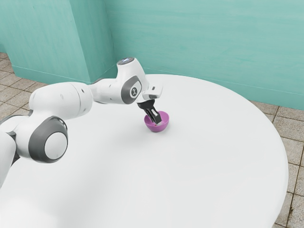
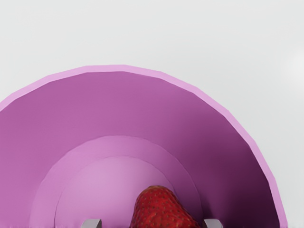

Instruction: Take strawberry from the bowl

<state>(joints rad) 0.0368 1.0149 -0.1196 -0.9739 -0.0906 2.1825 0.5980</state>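
Note:
In the exterior view, my gripper [image 1: 157, 122] points down into the purple bowl [image 1: 158, 128], its fingertips inside the rim. The bowl [image 2: 113, 103] looks wide and round in the wrist view. A red strawberry [image 2: 160, 212] lies low inside it, its lower part cut off by the view's edge. My gripper [image 2: 152, 223] is open around the strawberry, with one fingertip on each side. A gap separates the berry from one finger; the other is very close, and I cannot tell if it touches.
The bowl stands on a round white table [image 1: 204, 156], well inside its edge. Beyond the table are a teal wall [image 1: 199, 42] and a tiled floor [image 1: 287, 128].

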